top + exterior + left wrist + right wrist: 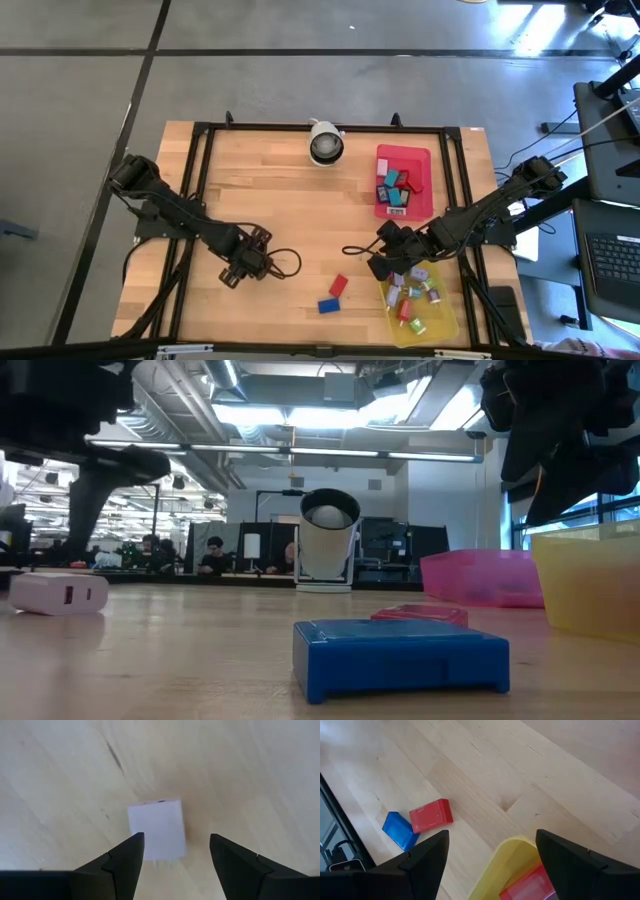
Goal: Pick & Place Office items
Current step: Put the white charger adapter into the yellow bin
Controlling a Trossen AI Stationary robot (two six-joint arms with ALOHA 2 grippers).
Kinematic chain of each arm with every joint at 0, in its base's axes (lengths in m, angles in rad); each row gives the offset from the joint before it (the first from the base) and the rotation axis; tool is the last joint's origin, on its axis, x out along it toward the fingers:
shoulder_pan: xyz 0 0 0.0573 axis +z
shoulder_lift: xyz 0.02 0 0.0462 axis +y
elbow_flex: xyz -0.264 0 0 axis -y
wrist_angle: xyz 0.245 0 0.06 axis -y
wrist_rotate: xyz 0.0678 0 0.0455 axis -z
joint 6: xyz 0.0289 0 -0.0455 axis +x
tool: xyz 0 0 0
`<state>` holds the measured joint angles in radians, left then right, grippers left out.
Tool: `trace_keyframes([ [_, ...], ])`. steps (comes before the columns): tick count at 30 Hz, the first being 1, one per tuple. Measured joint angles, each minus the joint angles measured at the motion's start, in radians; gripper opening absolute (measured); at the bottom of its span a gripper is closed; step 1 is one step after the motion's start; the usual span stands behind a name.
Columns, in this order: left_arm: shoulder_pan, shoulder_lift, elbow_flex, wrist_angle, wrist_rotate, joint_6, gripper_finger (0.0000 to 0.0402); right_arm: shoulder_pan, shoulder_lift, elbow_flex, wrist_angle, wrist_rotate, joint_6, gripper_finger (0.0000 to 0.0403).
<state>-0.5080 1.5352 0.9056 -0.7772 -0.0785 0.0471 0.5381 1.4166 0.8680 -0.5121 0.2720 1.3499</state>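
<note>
A pale lilac-white block [157,830] lies flat on the wood; in the low view this block [60,592] sits far to one side. My left gripper [175,840] hangs open above it, one finger on either side, not touching. It is over the table's near left part [243,266]. My right gripper [492,835] is open and holds nothing, above the far corner of the yellow tray [512,851]. A red block [338,285] and a blue block [328,305] lie flat between the arms. The yellow tray [442,322] holds several small blocks.
A red tray [425,155] with several blocks sits at the far right of the table. A white round container [325,143] stands at the middle of the far edge. A black cable [285,262] loops beside the left gripper. Bare wood lies in the table's middle.
</note>
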Motion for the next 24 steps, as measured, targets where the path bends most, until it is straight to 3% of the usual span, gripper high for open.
trace_keyframes([
  [10, 0.023, 0.035, -0.021, 0.027, -0.012, -0.007, 0.0233, 0.0, 0.0, 0.0, 0.004, 0.0, 0.0, 0.0302],
  [18, 0.026, 0.135, -0.019, 0.08, 0.006, -0.038, 0.0233, 0.0, 0.0, 0.0, 0.013, -0.002, 0.0, 0.0302],
  [24, 0.026, 0.146, -0.019, 0.071, 0.005, -0.152, 0.0201, 0.0, 0.0, 0.0, 0.014, -0.003, 0.001, 0.0302],
])
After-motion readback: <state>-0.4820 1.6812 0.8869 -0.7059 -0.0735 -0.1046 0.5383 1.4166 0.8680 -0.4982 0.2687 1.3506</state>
